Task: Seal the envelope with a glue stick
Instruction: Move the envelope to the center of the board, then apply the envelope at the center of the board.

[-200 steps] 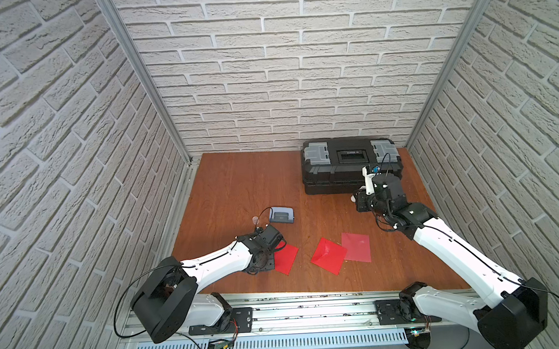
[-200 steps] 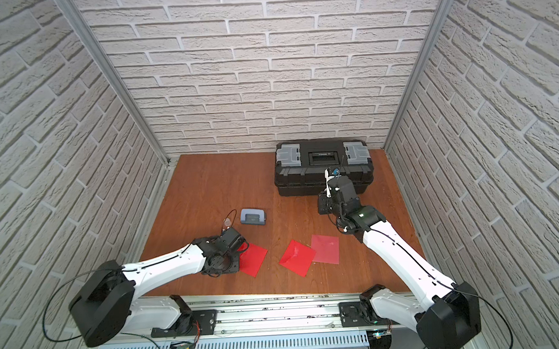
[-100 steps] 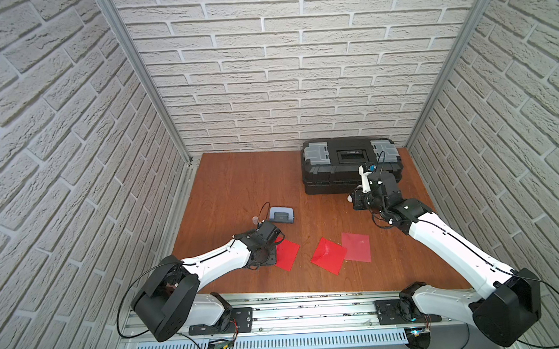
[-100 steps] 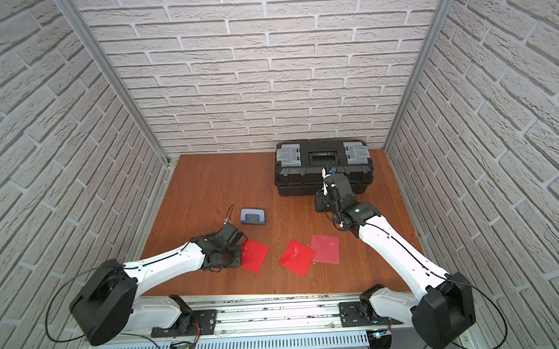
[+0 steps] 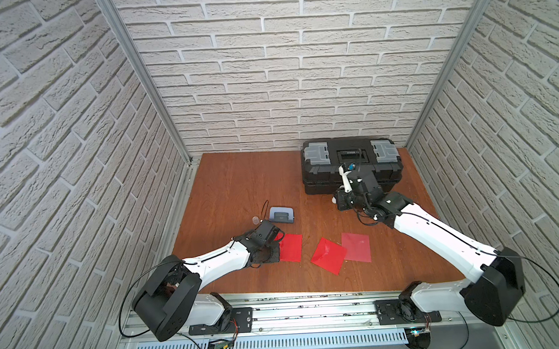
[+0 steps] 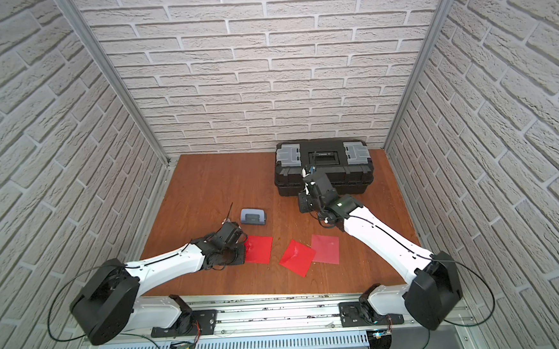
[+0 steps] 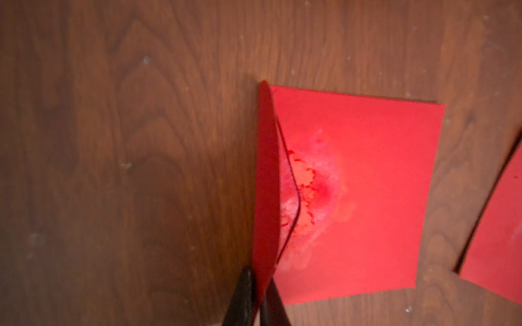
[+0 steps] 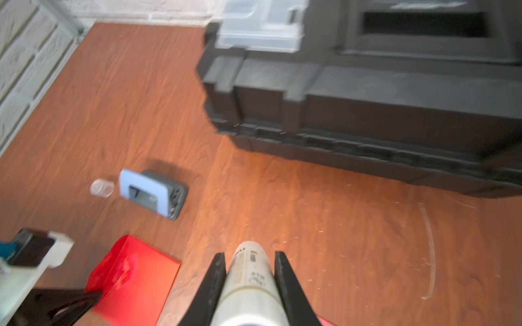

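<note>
Rail: silver metal rail [image 5: 296,314] along the front edge, carrying both arm bases.
Table: brown wood-grain table [image 5: 232,185] with white brick-pattern walls on three sides.
Left gripper: the left gripper [image 7: 257,282] is low at the near left. Its black fingers [image 7: 243,285] are clenched on the raised flap [image 7: 267,183], one on each side of the paper.
Envelope: flat square red paper envelope [image 7: 367,183] lying on the table, seen in both top views [image 5: 291,252] [image 6: 259,249]. Its flap stands up along the edge nearest the left arm. A whitish, torn-looking smear [image 7: 313,183] sits on the face just beside the flap.
Other envelopes: a second bright red envelope [image 5: 328,255] lies turned corner-on near the first. A paler pink-red envelope [image 5: 356,247] lies at its right corner, touching or slightly overlapped.
Hole punch: small grey-blue hole punch [image 5: 281,214] lying farther back than the left gripper.
Cap: small translucent plastic cap [image 8: 102,187] on the table just beside the hole punch.
Right gripper: the right gripper [image 8: 250,255] is in front of the toolbox, its jaws grasping the glue stick on both sides.
Glue stick: small white cylindrical glue stick [image 8: 250,273] with a faint printed label. It is held off the table, well apart from the first envelope.
Toolbox: black plastic toolbox [image 5: 352,167] with two clear-lidded compartments, against the back wall at the right.
</note>
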